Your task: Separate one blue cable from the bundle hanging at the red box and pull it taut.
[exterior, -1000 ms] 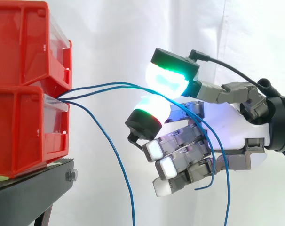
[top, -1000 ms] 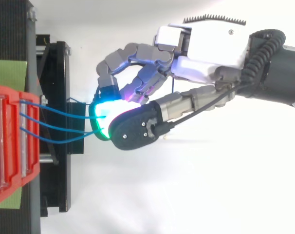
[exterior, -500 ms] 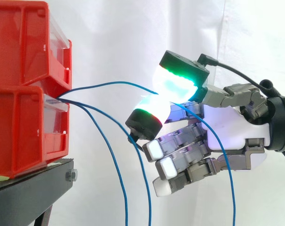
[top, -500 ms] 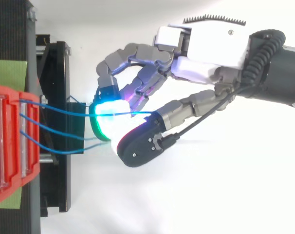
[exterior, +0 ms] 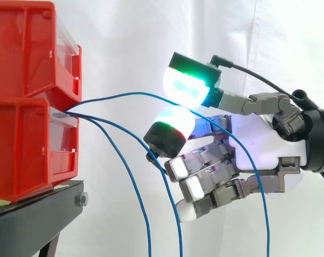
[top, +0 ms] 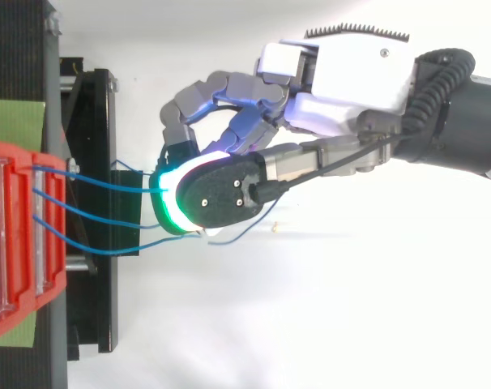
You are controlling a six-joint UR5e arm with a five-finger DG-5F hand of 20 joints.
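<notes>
Step one looks done: the top blue cable (exterior: 124, 95) is parted from the other two cables (exterior: 178, 219), which hang down beside the red box (exterior: 28, 144). The hand (exterior: 261, 142) pinches it between two glowing pads (exterior: 184, 87), off to the box's side. It sags, so pulling it tight is left.

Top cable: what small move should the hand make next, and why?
Probably draw the hand straight back from the red box, keeping the pinch. The top cable runs between its glowing pads, which look closed on it, yet it arches slack from the box; the other two cables hang free.
</notes>
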